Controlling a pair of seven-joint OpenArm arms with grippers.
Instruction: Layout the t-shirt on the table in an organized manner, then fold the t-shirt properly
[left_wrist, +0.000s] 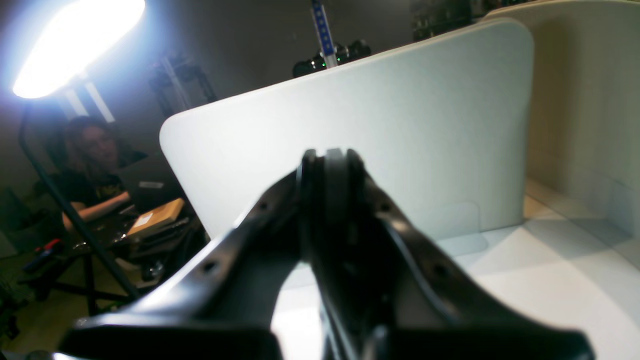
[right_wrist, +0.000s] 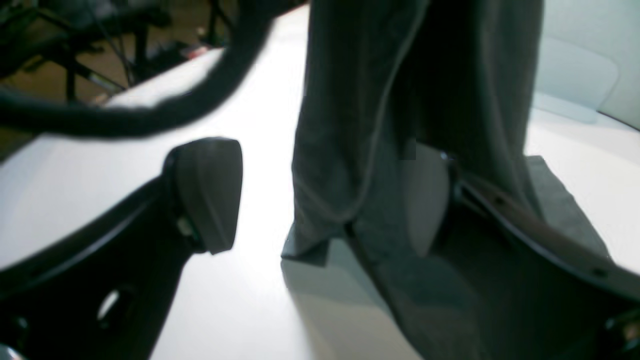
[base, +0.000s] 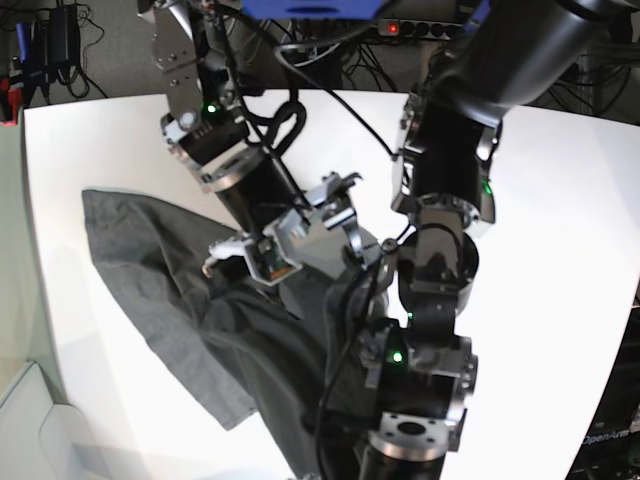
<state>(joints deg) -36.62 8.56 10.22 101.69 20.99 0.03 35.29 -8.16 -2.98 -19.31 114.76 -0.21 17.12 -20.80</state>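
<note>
Closest to my right wrist camera is the right gripper (right_wrist: 325, 200), its fingers spread wide apart; one grey pad (right_wrist: 207, 192) stands clear over the white table (right_wrist: 100, 185), while the other is in front of hanging cloth, clamping nothing. The t-shirt (right_wrist: 365, 125) hangs in a dark grey fold between the fingers, its lower edge reaching the tabletop. From the base view I see the t-shirt (base: 170, 290) spread partly flat toward that view's left side of the table (base: 560, 230), with the rest bunched up under both arms near the middle. On my left wrist view the left gripper (left_wrist: 330, 175) has its fingertips pressed together, with no cloth visible between them, pointed at a pale upright panel (left_wrist: 375, 125).
</note>
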